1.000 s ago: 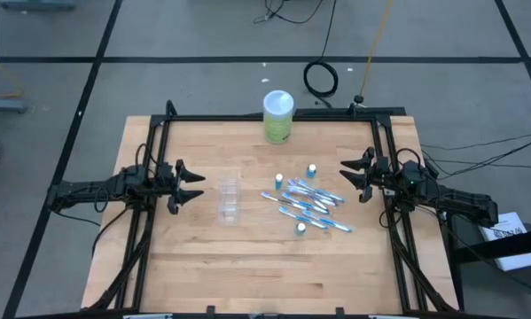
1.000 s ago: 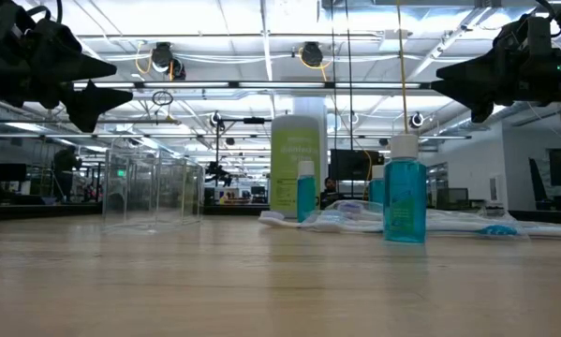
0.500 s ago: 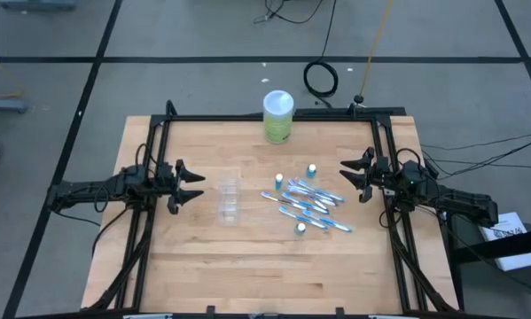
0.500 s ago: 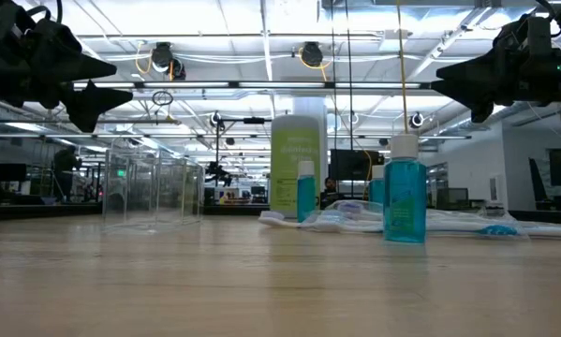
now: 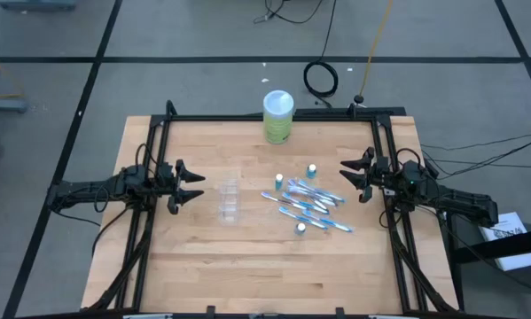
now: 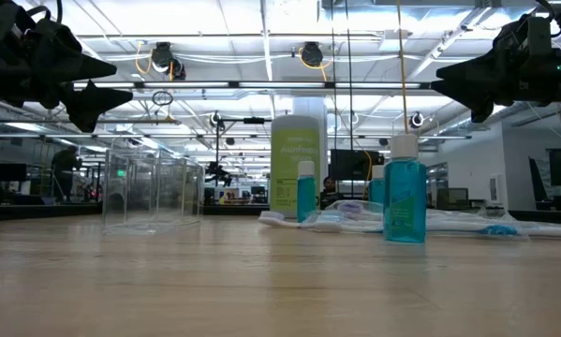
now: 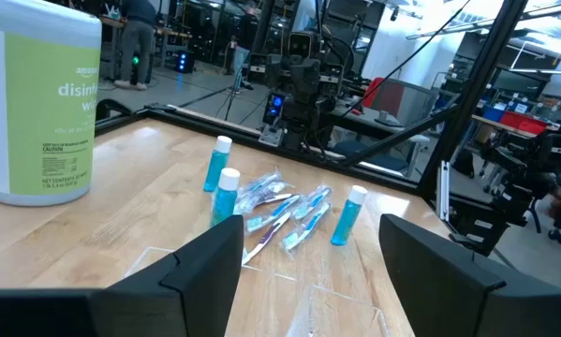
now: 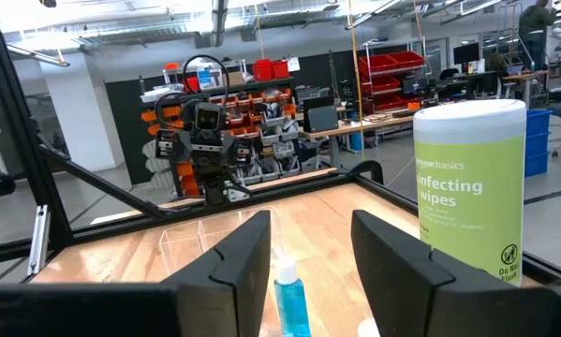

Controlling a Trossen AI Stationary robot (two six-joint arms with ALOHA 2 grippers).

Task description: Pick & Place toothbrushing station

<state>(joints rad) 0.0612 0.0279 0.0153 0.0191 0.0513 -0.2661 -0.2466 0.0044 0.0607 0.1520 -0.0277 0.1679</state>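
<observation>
A clear plastic box (image 5: 230, 198) stands on the table left of centre; it also shows in the low view (image 6: 154, 192). Several blue-and-white toothbrushes (image 5: 308, 203) lie in a pile right of centre, with three white-capped teal tubes standing around them (image 5: 312, 169) (image 5: 278, 181) (image 5: 300, 229). My left gripper (image 5: 194, 185) is open and empty, above the table just left of the box. My right gripper (image 5: 349, 181) is open and empty, above the table right of the toothbrushes. The pile and tubes show in the left wrist view (image 7: 280, 211).
A green wipes canister with a white lid (image 5: 278, 116) stands at the table's far edge, centre. A black frame (image 5: 274, 116) runs along the far edge and down both sides. Bare wood lies across the near half of the table (image 5: 265, 266).
</observation>
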